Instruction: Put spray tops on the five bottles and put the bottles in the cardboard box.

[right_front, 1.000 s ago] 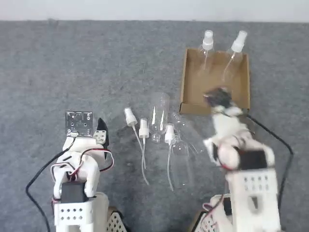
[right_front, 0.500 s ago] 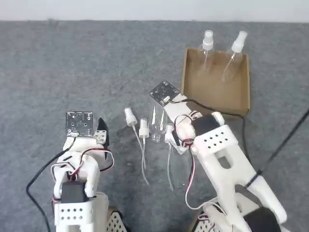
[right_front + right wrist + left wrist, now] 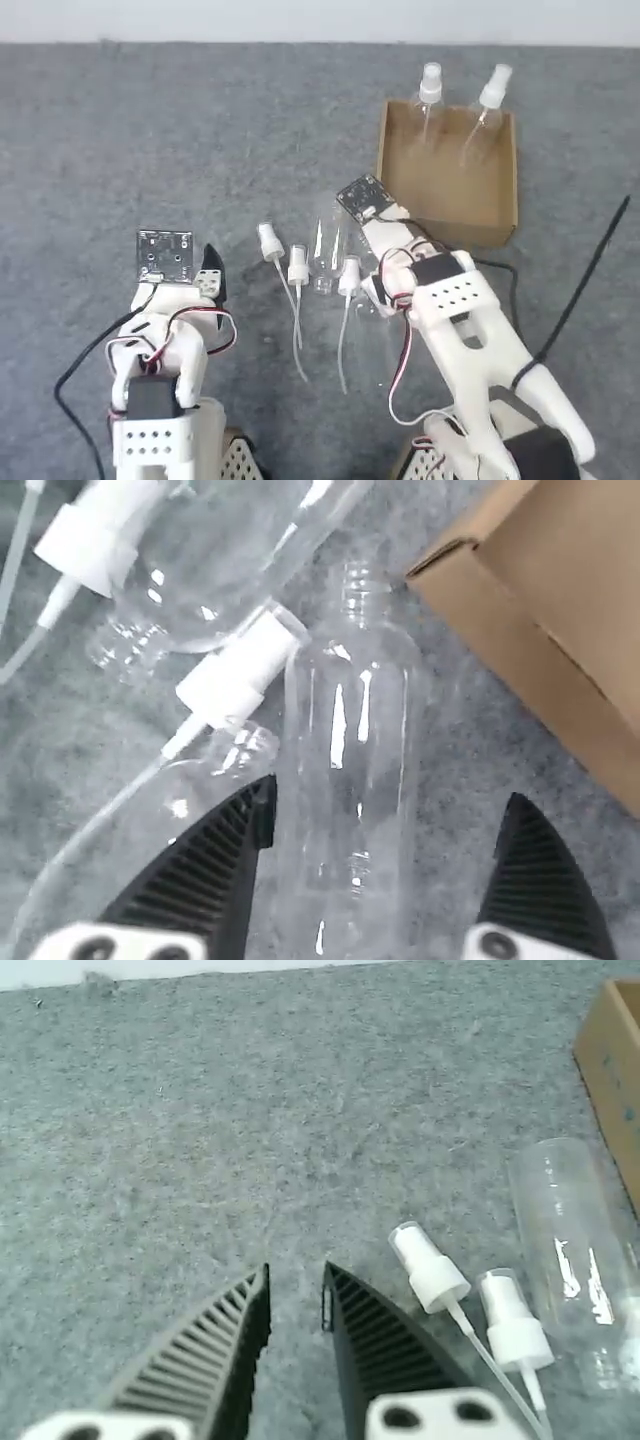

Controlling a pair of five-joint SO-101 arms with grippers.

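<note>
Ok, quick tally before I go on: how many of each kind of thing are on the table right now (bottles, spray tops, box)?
Bottles with spray tops, in the cardboard box: 2
Bare bottles, outside the box: 3
Loose spray tops, outside the box: 3
Cardboard box: 1
Total: 9

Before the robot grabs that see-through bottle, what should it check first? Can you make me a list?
1. Right gripper open: ok.
2. Bottle lies between its fingers: ok.
3. Spray top on that bottle: not ok, its neck is bare.
4. Loose spray tops nearby: ok.
5. Room in the cardboard box: ok, two capped bottles sit at its far side.
6. Left gripper free: ok, nearly closed and holding nothing.
</note>
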